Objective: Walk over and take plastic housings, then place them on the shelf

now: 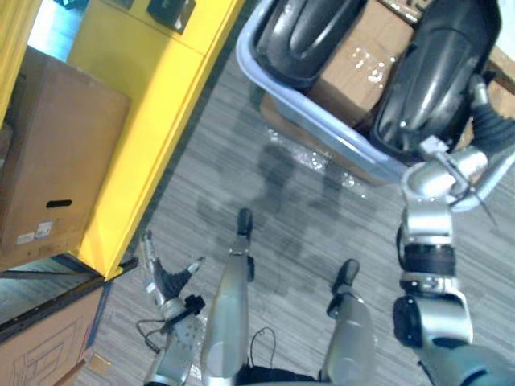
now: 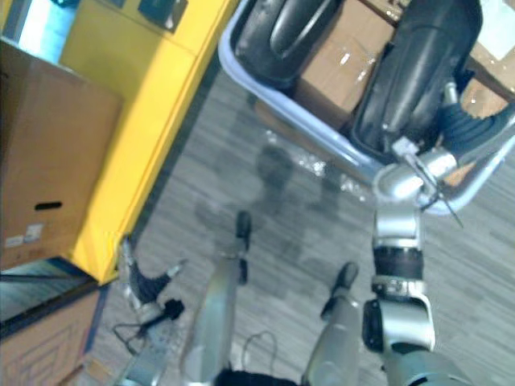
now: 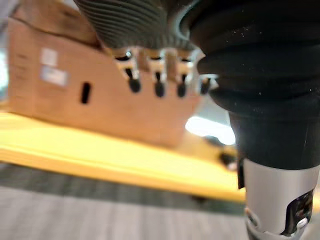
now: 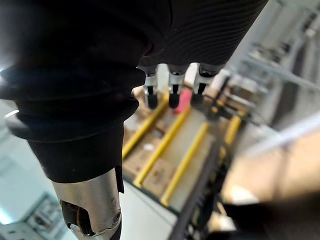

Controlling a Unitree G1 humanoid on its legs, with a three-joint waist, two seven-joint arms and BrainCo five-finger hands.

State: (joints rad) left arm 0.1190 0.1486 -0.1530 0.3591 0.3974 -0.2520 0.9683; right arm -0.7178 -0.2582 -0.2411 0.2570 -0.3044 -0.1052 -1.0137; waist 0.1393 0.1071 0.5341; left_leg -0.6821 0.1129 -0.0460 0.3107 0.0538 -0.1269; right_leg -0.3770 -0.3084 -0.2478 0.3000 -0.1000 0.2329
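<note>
At the far left we are looking at a box (image 1: 56, 153) sitting on the yellow shelf (image 1: 153, 104), with a second box (image 1: 48, 342) lying lower down, under the shelf's near corner. In the left wrist view the same box and the shelf's yellow edge are showing past the fingers (image 3: 159, 82). Just right of that corner our left hand (image 1: 166, 281) is hanging low over the grey floor (image 1: 306, 233). Its fingers and thumb are spreading apart and gripping nothing, well away from the housings. Moving right across the bare floor, we are coming to a pale blue bin (image 1: 318, 121) at the far side. Two glossy black plastic housings are lying in it, not on the shelf. The left housing (image 1: 306, 36) is resting against the bin's left end. A carton (image 1: 362, 64) is sitting between the two. The right housing (image 1: 434, 72) is leaning over the bin's near rim. At the far right our right arm is reaching up to the bin, and our right hand (image 1: 492, 125) is hanging just beside the right housing's right edge. We cannot tell whether it is touching it. In the right wrist view its fingers (image 4: 172, 92) are hanging loose and apart with nothing between them, and blurred yellow racks are showing beyond them.
</note>
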